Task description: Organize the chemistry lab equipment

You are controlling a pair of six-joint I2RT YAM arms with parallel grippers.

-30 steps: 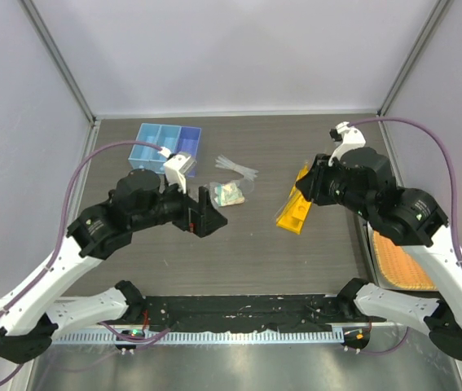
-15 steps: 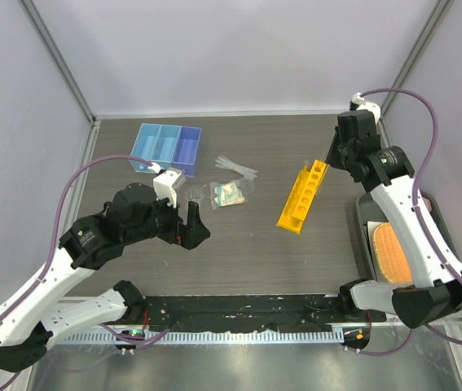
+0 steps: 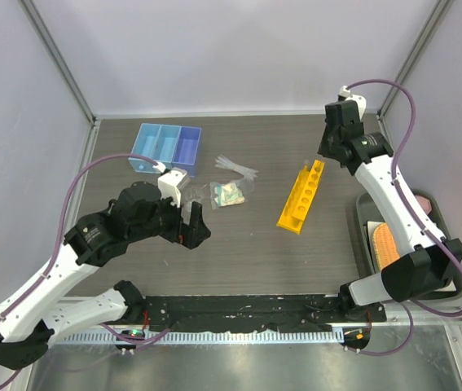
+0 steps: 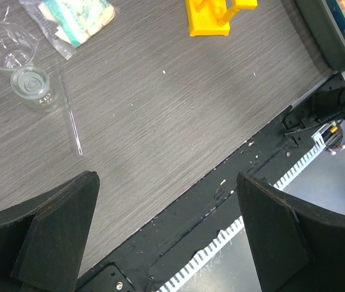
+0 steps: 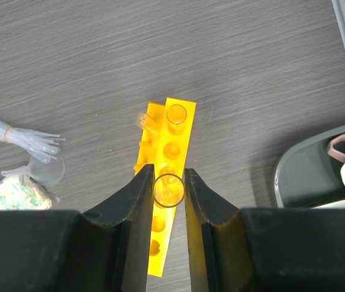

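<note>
The yellow rack (image 3: 301,197) lies at centre right; in the right wrist view (image 5: 171,146) one clear tube (image 5: 176,114) stands in its end hole. My right gripper (image 3: 333,151) hangs above the rack's far end and is shut on a second clear test tube (image 5: 168,190), seen end-on between the fingers (image 5: 137,201). The packet (image 3: 229,193), droppers (image 3: 237,169), a tiny beaker (image 4: 31,83), a clear dish (image 4: 5,41) and a thin rod (image 4: 72,121) lie mid-table. My left gripper (image 3: 191,224) is open and empty, to the near left of the packet.
A blue compartment tray (image 3: 166,147) stands at the back left. A dark tray (image 3: 363,220) at the right edge holds the orange mat (image 3: 385,244) and pink cup (image 3: 423,202). The black front rail (image 4: 221,201) runs below my left gripper.
My right gripper came down and swung to the back right, holding a tube. My left gripper drew back from the packet toward the near left.
</note>
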